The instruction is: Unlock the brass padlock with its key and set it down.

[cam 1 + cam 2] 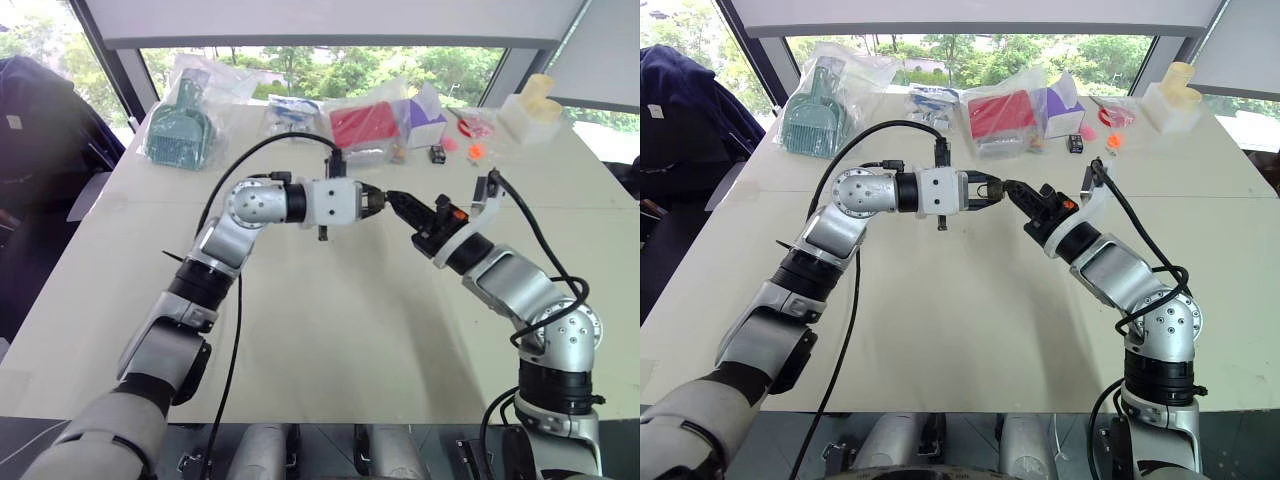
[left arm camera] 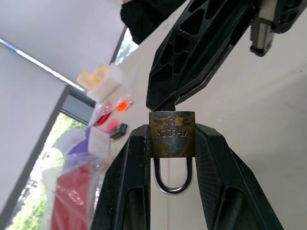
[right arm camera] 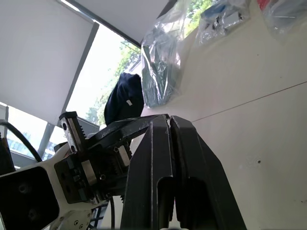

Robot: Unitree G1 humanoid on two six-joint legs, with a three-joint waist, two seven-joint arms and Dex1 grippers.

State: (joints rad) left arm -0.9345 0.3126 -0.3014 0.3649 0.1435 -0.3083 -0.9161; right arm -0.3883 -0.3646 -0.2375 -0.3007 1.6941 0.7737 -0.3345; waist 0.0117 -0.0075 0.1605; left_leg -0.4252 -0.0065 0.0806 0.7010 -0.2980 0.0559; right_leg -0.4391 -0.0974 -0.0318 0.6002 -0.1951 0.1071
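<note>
Pale tabletop (image 1: 330,330) under a bright window; both arms meet above its middle. Brass padlock (image 2: 171,134) sits clamped between my left gripper (image 2: 171,143) fingers, shackle pointing back toward that wrist, keyway face outward. My right gripper (image 1: 405,208), pinched shut, touches that face at a slant; presumably holding the key, hidden. Axes look misaligned.
</note>
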